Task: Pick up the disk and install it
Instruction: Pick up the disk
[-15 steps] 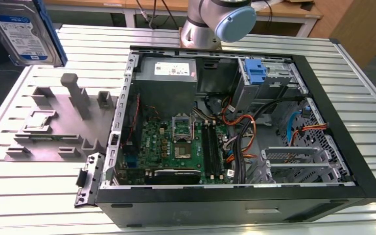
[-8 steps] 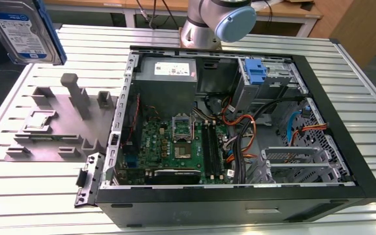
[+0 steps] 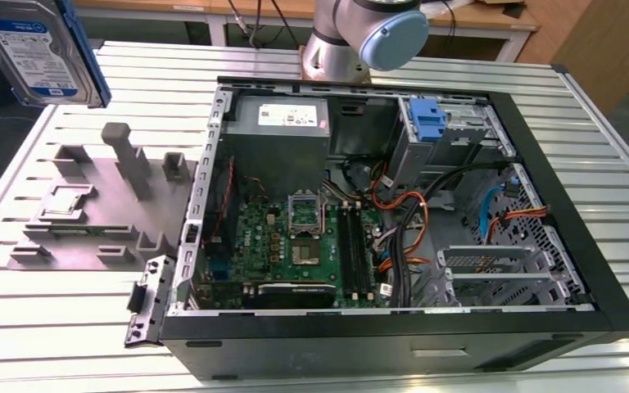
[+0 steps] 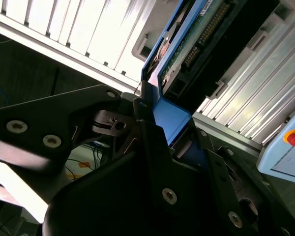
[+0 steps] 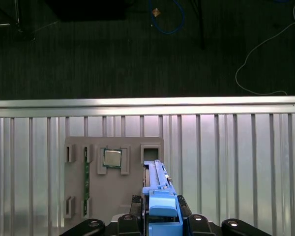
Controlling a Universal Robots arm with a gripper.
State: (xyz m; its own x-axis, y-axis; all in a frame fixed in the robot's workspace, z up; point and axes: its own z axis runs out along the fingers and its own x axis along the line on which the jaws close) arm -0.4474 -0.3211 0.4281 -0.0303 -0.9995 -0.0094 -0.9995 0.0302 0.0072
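Observation:
The disk (image 3: 36, 49) hangs high at the exterior view's upper left, its white-and-blue label facing out and blue rails along its edges, well clear of the open computer case (image 3: 402, 344). In the first wrist view the disk (image 5: 160, 189) shows edge-on above the grey fixture plate (image 5: 113, 196). There my gripper (image 5: 162, 221) is shut on its blue carrier. The second wrist view shows the disk's green circuit board side (image 4: 196, 34), with my black fingers (image 4: 150, 132) clamping the blue rail.
A grey fixture (image 3: 85, 213) with upright posts lies on the slatted metal table (image 3: 609, 164), holding a processor chip (image 5: 112, 158) and a memory stick (image 5: 86, 177). Inside the case sit a power supply (image 3: 282, 119), a blue bracket (image 3: 429, 119) and a drive cage (image 3: 490, 270). The arm base (image 3: 364, 37) stands behind.

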